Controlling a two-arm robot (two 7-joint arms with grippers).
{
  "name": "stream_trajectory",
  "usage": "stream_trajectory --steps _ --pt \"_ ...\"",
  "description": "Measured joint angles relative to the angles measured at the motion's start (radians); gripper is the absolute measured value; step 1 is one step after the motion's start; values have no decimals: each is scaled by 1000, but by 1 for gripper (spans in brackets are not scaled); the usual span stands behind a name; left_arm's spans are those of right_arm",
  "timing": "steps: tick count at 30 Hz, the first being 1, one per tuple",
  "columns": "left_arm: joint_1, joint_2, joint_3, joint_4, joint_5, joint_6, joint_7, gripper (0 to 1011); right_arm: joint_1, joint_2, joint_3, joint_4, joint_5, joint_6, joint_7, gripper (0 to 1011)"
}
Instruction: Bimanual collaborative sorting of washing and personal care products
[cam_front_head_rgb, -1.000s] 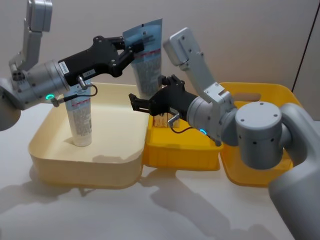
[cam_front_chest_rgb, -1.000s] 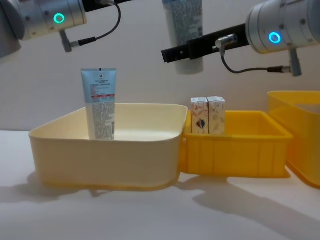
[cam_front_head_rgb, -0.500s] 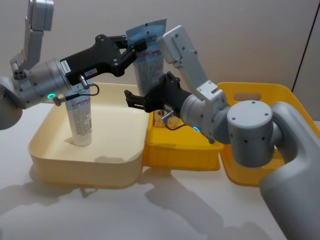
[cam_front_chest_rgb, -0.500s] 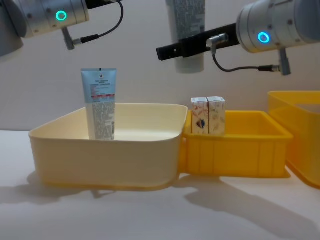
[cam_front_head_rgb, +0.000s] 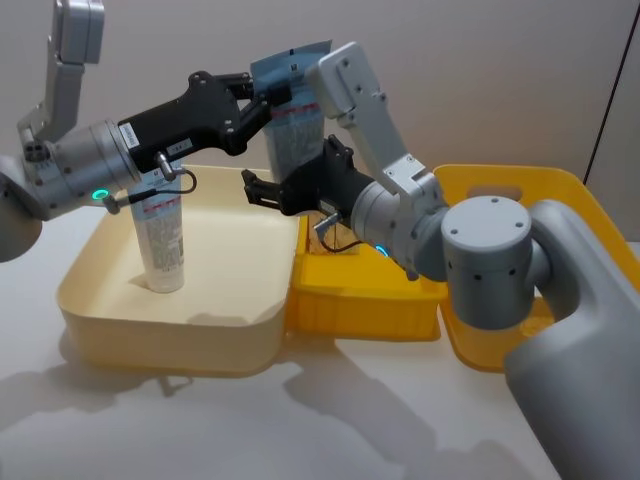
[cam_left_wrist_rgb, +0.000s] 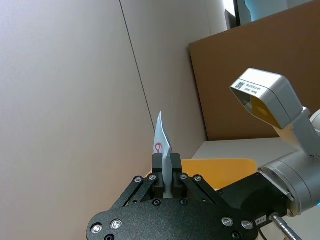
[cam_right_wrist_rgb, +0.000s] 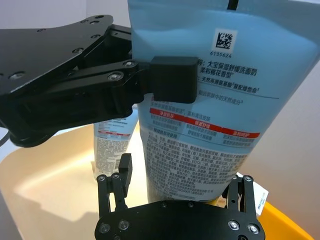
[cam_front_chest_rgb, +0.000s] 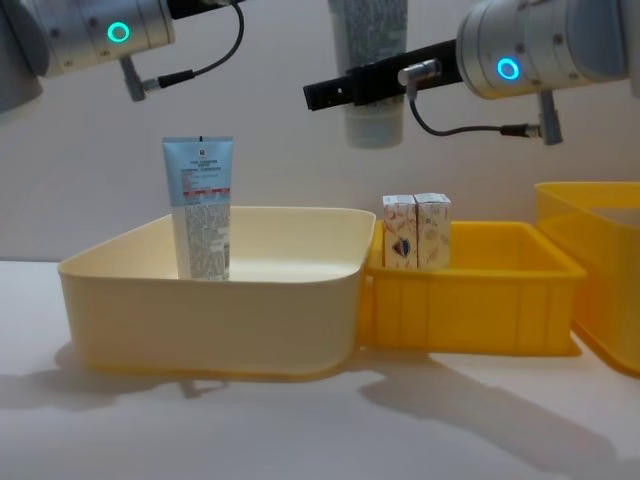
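My left gripper (cam_front_head_rgb: 272, 97) is shut on the upper part of a light-blue squeeze tube (cam_front_head_rgb: 300, 125), which hangs cap down in the air over the seam between the cream bin (cam_front_head_rgb: 100, 320) and the small yellow bin (cam_front_head_rgb: 365, 305). The right gripper (cam_right_wrist_rgb: 182, 172) stands open with its fingers (cam_right_wrist_rgb: 123, 172) on either side of that tube's (cam_right_wrist_rgb: 210, 125) lower half, apart from it. In the chest view its jaws (cam_front_chest_rgb: 330, 92) cross the tube (cam_front_chest_rgb: 375, 50) above the cap. A second tube (cam_front_chest_rgb: 200, 220) stands upright in the cream bin. Two white cartons (cam_front_chest_rgb: 415, 232) stand in the small yellow bin.
A larger yellow bin (cam_front_head_rgb: 520, 185) with a handle slot stands at the right, against the small yellow bin (cam_front_chest_rgb: 470, 300). The cream bin (cam_front_chest_rgb: 210, 300) sits at the left, touching the small one. Bare white table (cam_front_chest_rgb: 320, 430) lies in front of the bins.
My right gripper has moved left and forward, so its open fingers now straddle the hanging tube. The left gripper has held the tube almost still.
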Motion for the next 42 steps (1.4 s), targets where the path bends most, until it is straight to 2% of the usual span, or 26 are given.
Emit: stream_trajectory --steps 9,15,18,23,42 --pt "5 6 1 -10 -1 2 8 86 1 -11 6 10 -8 -10 -11 1001" --pt "6 8 1 -13 -1 3 10 88 2 -16 8 14 -10 -13 -14 909" --pt "7 9 1 -14 -1 3 11 88 2 -17 9 15 -11 -15 -16 792" --pt "8 9 1 -15 -1 4 12 88 2 -19 10 17 -13 -16 -18 688" --pt "9 11 1 -18 -1 4 14 88 2 -22 11 19 -15 -18 -19 565"
